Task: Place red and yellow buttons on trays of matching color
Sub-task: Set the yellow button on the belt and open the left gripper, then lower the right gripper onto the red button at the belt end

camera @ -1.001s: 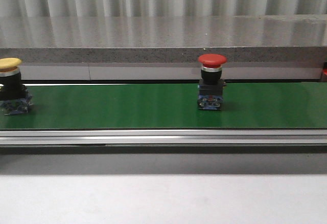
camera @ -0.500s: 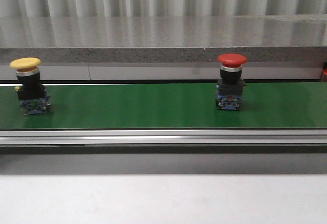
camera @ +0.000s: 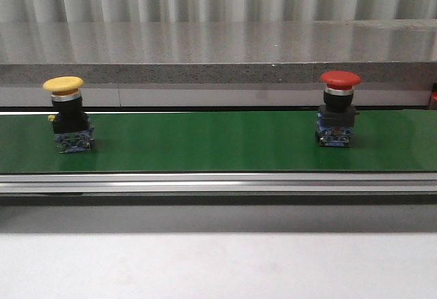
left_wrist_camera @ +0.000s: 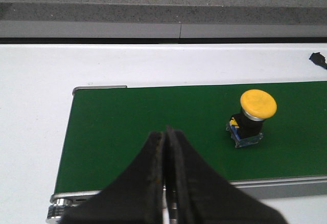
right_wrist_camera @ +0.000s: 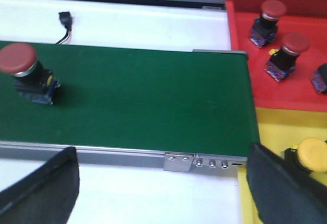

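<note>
Yellow button (camera: 67,114) stands upright at left end of green belt (camera: 205,142); red button (camera: 337,108) upright twd belt's right end, well apart. Past belt's right end: red tray (right_wrist_camera: 245,55) w/ 3 buttons, yellow tray (right_wrist_camera: 286,137) w/ 1 yellow. Left tool (left_wrist_camera: 166,147) pinched closed, empty. Right tool (right_wrist_camera: 158,183) spread wide, empty.

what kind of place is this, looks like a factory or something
Probably a lab mock-up of a sorting line, not a real factory: a green conveyor belt carries a yellow button and a red button, with a red tray and yellow tray at its end.
</note>
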Robot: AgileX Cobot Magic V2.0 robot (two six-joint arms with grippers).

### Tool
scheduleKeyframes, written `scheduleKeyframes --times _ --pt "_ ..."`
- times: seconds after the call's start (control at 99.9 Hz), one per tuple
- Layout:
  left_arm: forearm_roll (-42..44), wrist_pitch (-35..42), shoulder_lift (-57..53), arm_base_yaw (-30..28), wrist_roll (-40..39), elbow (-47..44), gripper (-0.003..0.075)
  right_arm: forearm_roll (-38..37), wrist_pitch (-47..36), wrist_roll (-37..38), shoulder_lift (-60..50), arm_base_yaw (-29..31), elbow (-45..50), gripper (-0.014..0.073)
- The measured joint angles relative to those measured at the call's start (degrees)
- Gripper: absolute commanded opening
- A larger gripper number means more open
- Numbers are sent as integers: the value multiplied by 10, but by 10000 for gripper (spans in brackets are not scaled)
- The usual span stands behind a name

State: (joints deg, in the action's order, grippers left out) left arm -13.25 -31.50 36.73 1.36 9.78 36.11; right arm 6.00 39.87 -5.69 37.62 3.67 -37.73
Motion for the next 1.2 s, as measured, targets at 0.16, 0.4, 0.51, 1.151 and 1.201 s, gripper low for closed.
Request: scheduleKeyframes --times 0.16,0.4,0.51,1.151,1.201 --pt "0 0 0 0 0 0 -20 0 27 -8 86 -44 -42 652" --pt "0 0 0 0 0 0 -20 1 29 -8 222 -84 -99 652" --pt "0 0 0 0 0 0 -20 1 29 -8 273 -90 -124 652" --pt "0 0 0 0 0 0 -20 8 47 -17 457 -102 -222 630" --pt "0 0 0 0 0 0 -20 8 42 -18 467 -102 -224 587"
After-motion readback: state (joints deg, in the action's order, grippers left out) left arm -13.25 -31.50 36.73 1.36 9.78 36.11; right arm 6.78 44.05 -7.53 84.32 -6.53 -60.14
